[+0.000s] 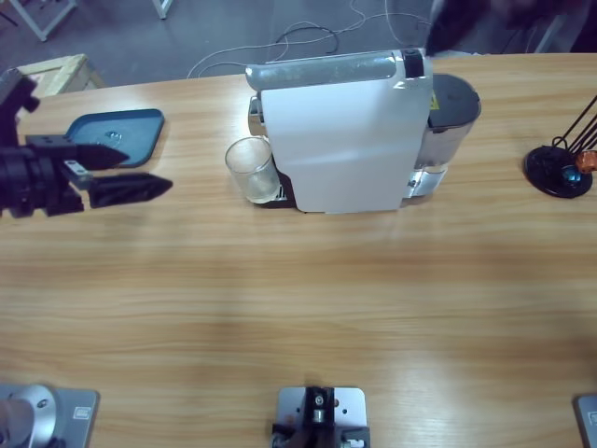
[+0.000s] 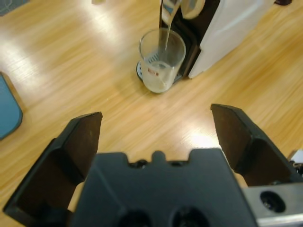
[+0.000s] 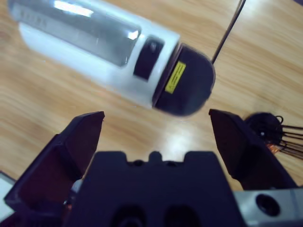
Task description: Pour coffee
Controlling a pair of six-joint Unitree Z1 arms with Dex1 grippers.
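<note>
A white coffee machine (image 1: 350, 135) stands at the far middle of the wooden table (image 1: 298, 308), with a clear glass tumbler (image 1: 252, 170) under its spout on the left. A thin stream falls into it, and the coffee (image 2: 158, 81) forms a shallow pale layer, so filling seems underway, not finished. The left gripper (image 2: 158, 135) waits left of the glass, jaws wide, empty. The right gripper (image 3: 158, 137), above the machine, is likewise agape and holds nothing.

Table layout, seen from above.
Coffee machine (image 1: 350, 131) stands behind table (image 1: 298, 308) centre; glass tumbler (image 1: 252, 170) touches its left end, under the spout, coffee (image 2: 158, 81) in its bottom. Tray (image 1: 117, 135) lies well left of the tumbler. Left gripper (image 1: 126, 173) just before the tray. Wire stand (image 1: 560, 168) far right.
</note>
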